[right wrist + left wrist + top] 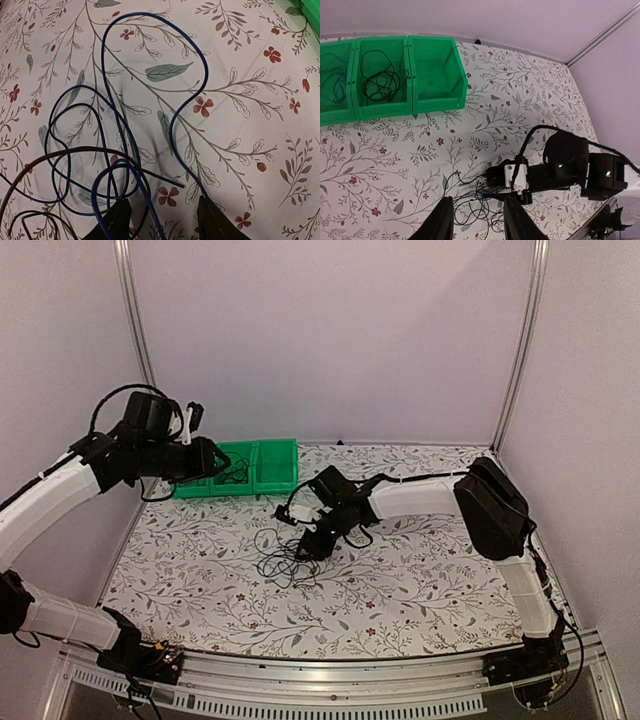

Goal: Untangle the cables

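Right wrist view: right gripper (162,222) is released. Its two dark fingers (116,220) stand apart low over the table and clamp nothing. The cables (117,125) lie right under it. They are thin round blue wire in several overlapping loops, with one blue strand running through the gap between the fingers. A dark brownish wire arcs in from the left. One loose blue end rests on the cloth just ahead of the fingers.

The tablecloth (240,65) is matte white, printed with grey-green leaves, thin branches and small red flowers.

Top external view: the same tangle sits mid-table, a little left of centre, as a flat wiry scribble. The right gripper is at its upper right edge. The plugs are too small to make out.

Left wrist view: left gripper (479,222) is also released, its smooth black fingers parted with nothing between them. It hangs in the air by the left end of the green bins (437,100).

The bins are glossy moulded plastic, open-topped boxes set side by side at the back left of the table. The middle one holds a black wire coil (380,80). The leftmost one holds thin blue wire (332,82).

A white block (512,177) sits on the right wrist. The arm shells are white with black joints. Aluminium posts (135,310) stand at the corners, and the walls are pale lilac.
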### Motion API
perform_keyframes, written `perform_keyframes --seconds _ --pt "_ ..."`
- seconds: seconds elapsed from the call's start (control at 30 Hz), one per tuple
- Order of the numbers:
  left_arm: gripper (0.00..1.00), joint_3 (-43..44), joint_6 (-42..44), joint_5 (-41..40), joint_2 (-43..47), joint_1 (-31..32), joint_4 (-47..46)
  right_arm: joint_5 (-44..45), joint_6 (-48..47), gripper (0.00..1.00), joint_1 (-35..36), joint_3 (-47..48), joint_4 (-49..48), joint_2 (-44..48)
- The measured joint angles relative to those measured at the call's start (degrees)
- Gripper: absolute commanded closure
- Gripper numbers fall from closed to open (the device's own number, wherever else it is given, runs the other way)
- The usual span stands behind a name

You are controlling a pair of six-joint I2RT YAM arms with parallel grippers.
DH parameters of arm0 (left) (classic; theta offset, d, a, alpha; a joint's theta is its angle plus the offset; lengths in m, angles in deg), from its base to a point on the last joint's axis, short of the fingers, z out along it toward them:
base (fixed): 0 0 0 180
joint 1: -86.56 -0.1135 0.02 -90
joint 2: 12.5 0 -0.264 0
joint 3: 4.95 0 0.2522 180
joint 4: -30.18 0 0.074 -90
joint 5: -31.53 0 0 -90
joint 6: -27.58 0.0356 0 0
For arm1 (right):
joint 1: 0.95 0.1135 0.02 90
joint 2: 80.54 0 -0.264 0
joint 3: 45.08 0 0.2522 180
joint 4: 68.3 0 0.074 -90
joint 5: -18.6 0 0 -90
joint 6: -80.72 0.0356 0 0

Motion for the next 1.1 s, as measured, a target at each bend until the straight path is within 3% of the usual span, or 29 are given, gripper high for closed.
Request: perform_keyframes --seconds 0.13,0.3,0.43,0.67,0.9,1.1 --pt "0.64 -16.55 -1.68 1.36 6.56 1.64 -2.01 0.44 -0.52 0.42 -0.02 -2.08 1.55 2.34" --pt "0.66 -25.24 -2.78 3.45 11.04 1.84 -6.67 1.14 -2.19 0.36 -0.11 -4.48 2.82 7.56" --pt "0.66 -29.14 -3.08 6.56 9.66 2.21 -11.39 1.7 -3.74 0.36 -0.11 -5.57 3.28 12.22" --pt "0.66 -33.94 -3.37 10.1 5.97 3.28 -16.04 0.44 -6.47 0.53 -0.11 -6.54 6.03 17.11" --pt "0.66 -35.45 -3.89 11.82 2.23 3.54 -21.29 -5.11 -8.46 0.49 1.27 -6.49 10.12 17.05" --pt "0.66 -35.45 -4.44 12.76 -2.75 3.63 -26.05 -5.2 -7.5 0.57 2.21 -4.11 10.51 12.61"
